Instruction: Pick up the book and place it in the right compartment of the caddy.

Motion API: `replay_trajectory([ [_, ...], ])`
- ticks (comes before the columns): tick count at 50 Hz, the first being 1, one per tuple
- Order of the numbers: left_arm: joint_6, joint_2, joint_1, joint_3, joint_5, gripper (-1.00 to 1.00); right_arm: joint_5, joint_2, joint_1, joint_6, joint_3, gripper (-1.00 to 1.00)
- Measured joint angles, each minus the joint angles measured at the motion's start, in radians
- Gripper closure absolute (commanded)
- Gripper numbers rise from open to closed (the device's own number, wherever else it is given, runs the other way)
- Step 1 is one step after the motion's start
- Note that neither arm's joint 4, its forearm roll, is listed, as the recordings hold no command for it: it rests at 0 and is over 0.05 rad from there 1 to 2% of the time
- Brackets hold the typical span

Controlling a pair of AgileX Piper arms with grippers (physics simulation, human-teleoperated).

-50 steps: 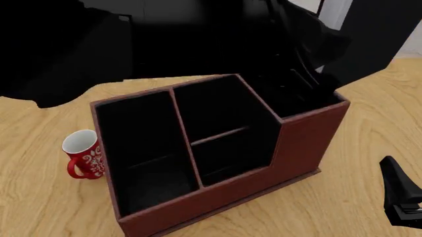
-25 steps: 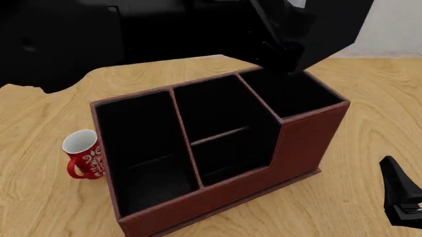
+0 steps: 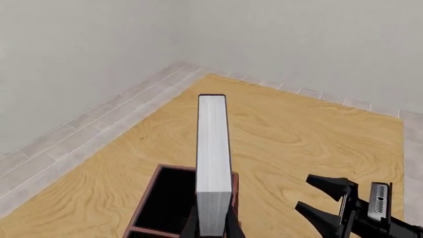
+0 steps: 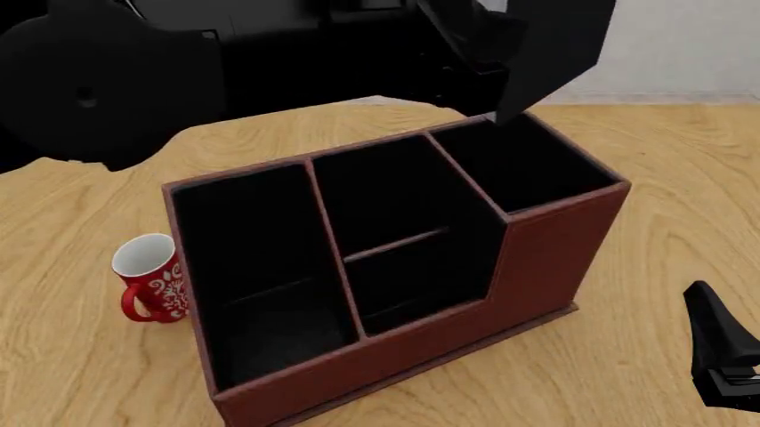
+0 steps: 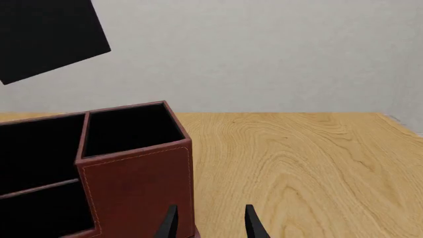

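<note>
My left gripper (image 3: 211, 227) is shut on the book (image 3: 213, 158), a thick black hardcover whose white page edges face the left wrist camera. In the front view the book (image 4: 549, 49) hangs tilted in the air above the back of the reddish-brown caddy (image 4: 540, 267). Its lower corner sits over the rear rim of the right compartment (image 4: 529, 165), which is deep, black-lined and has nothing in it. The right wrist view shows the book (image 5: 46, 37) well above the right compartment (image 5: 132, 130). My right gripper (image 5: 210, 225) rests low beside the caddy's right end, open with nothing between its fingers.
A red mug (image 4: 152, 277) with a white pattern stands left of the caddy. The left arm (image 4: 107, 80) fills the back left of the front view. My right gripper (image 4: 718, 356) sits at the table's near right. Bare wooden table (image 5: 317, 163) lies right of the caddy.
The left arm has carried the book mainly leftward in the front view, uncovering the right compartment's rear rim. The right gripper has stayed still.
</note>
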Motion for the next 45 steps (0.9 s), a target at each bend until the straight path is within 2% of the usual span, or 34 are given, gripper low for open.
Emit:
replay_trajectory([
  [10, 0.045, -0.015, 0.009, 0.013, -0.006, 1.00, 0.000, 0.000, 0.000, 0.000, 0.000, -1.00],
  [26, 0.068, -0.012, 0.008, 0.013, -0.008, 1.00, 0.000, 0.000, 0.000, 0.000, 0.000, -1.00],
  [45, 0.096, 0.094, 0.025, -0.113, 0.052, 1.00, 0.000, 0.000, 0.000, 0.000, 0.000, -1.00],
])
